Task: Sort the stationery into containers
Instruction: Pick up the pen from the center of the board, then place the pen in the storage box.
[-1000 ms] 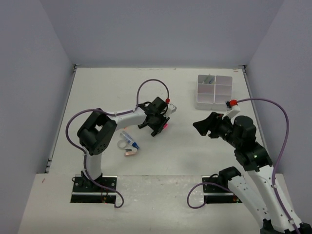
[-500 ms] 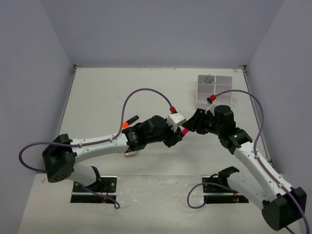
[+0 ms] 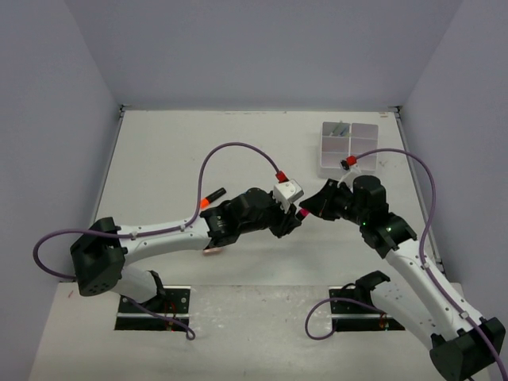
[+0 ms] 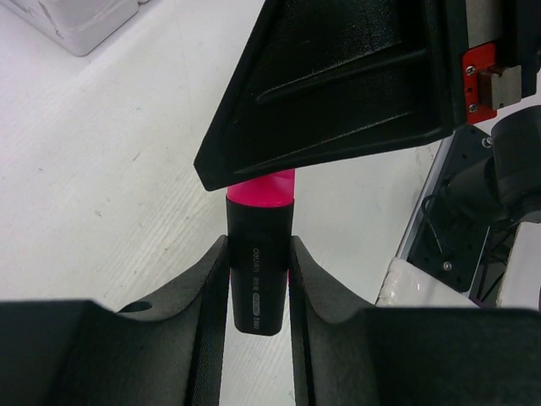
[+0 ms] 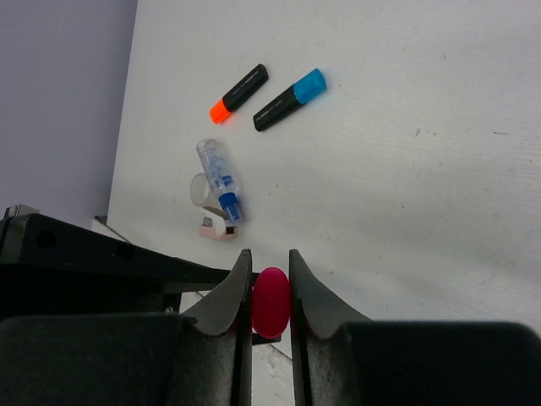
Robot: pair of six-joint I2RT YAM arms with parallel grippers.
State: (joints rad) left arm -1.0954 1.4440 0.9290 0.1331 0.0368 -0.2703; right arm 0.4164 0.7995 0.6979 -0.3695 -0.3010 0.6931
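Thing: pink highlighter [image 4: 258, 279], black barrel with a pink cap [image 5: 271, 303].
Where: in the air over the bench [image 3: 175, 151], a little right of the middle and nearer the near edge; well apart from the organiser box [image 3: 333, 168] at the far right corner.
Left claw [image 4: 258, 252]: clamped on the black barrel, one finger on each side, cap end pointing forward.
Right claw [image 5: 270, 269]: closed in on the cap from the opposite side, pads against both flanks in the wrist view; firmness of the pinch not readable.
Step, by judgement: hand-over between the claws, toward the arm on the box's side.
Weight: probably light; no strain for either claw.
Stiffness: rigid plastic, no crushing worry at a moderate squeeze.
Surface: smooth and glossy, prone to sliding or twisting between narrow pads.
Weak point: push-on cap, likely to pop off if pulled along the barrel while the other end is clamped.
Better hold: across the barrel just behind the cap, not on the cap tip alone.
On the bench: orange-capped highlighter [image 5: 239, 93] and blue-capped highlighter [image 5: 290, 99] near each other, left of the middle; clear dispenser [image 5: 218, 179] and small tape roll [image 5: 200, 189] nearer the near edge.
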